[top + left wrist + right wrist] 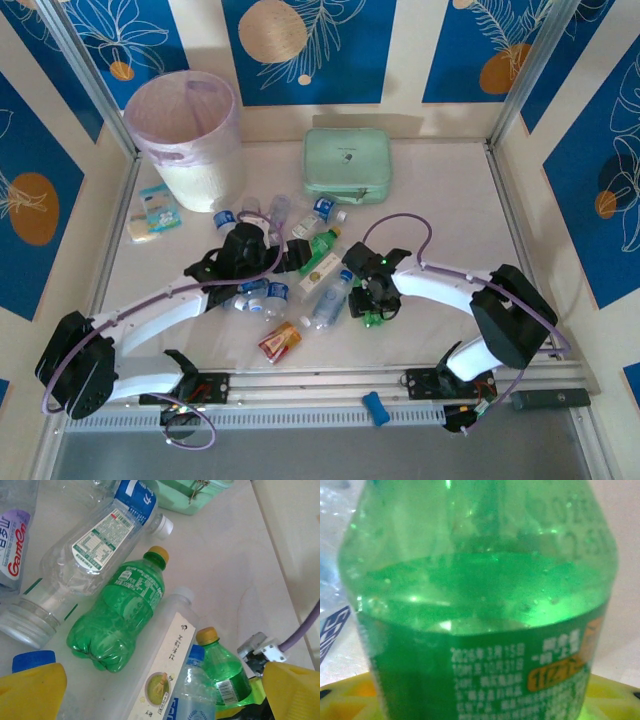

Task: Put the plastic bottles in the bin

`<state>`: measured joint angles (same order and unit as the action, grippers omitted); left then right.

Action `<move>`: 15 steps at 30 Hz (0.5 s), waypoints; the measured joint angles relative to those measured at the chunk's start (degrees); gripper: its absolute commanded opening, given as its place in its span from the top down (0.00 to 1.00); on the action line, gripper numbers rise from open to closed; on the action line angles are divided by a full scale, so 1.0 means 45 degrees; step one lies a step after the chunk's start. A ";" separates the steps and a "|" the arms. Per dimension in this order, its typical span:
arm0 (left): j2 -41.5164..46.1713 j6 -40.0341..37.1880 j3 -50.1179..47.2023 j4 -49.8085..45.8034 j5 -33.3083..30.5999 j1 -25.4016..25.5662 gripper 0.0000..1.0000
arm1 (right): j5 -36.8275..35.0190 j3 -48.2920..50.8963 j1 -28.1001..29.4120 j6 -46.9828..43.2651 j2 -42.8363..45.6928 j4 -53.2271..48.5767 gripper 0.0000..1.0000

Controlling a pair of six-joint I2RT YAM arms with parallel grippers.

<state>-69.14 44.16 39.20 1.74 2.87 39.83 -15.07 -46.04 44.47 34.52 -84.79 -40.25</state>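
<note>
The bin (185, 130) stands at the back left. Plastic bottles lie scattered mid-table: clear ones with blue caps (262, 295) (330, 300) and a green one (322, 243) (120, 615). My right gripper (372, 300) (480, 700) is closing on another green bottle (377, 317) (480, 605) (227, 672) with a yellow cap, its yellow fingers at both sides. My left gripper (305, 258) (160, 700) hovers open over the pile. Between its yellow fingers (32, 690) lie a clear bottle with a white label (165, 675) and a clear blue-capped bottle (192, 690). A large clear bottle (95, 550) lies beyond.
A mint green case (347, 165) sits at the back centre. A red-orange packet (279, 342) lies near the front, and a small packet (157, 210) rests beside the bin. A blue object (375, 408) sits on the front rail. Walls enclose the table on three sides.
</note>
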 measured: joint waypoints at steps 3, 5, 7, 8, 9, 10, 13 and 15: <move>0.0000 0.0005 -0.0374 0.0175 0.0000 0.0005 0.00 | -0.0024 0.0015 0.0049 -0.0010 0.0325 -0.0044 0.48; 0.0010 0.0039 -0.0559 0.0238 -0.0010 0.0010 0.00 | -0.0117 0.0010 0.0044 -0.0063 0.0797 -0.0146 0.49; 0.0034 0.0039 -0.0685 0.0311 -0.0029 0.0010 0.00 | -0.0204 -0.0053 0.0039 -0.0194 0.1423 -0.0301 0.49; 0.0068 0.0044 -0.0738 0.0359 -0.0058 0.0010 0.00 | -0.0233 -0.0136 0.0019 -0.0311 0.1802 -0.0374 0.49; 0.0117 0.0049 -0.0777 0.0403 -0.0092 0.0010 0.00 | -0.0233 -0.0228 -0.0010 -0.0418 0.2127 -0.0389 0.49; 0.0204 0.0083 -0.0797 0.0413 -0.0131 0.0010 0.00 | -0.0228 -0.0359 -0.0063 -0.0578 0.2521 -0.0379 0.49; 0.0559 0.0092 -0.0797 0.0476 -0.0301 0.0010 0.00 | -0.0010 -0.0811 -0.0228 -0.1059 0.3546 -0.0126 0.49; 0.0801 0.0092 -0.0792 0.0476 -0.0413 0.0010 0.00 | 0.0282 -0.1030 -0.0359 -0.1336 0.4061 0.0291 0.49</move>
<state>-65.54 44.58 35.64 3.88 1.02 39.88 -13.80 -50.68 42.85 28.51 -66.52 -38.94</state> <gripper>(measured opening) 0.998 0.568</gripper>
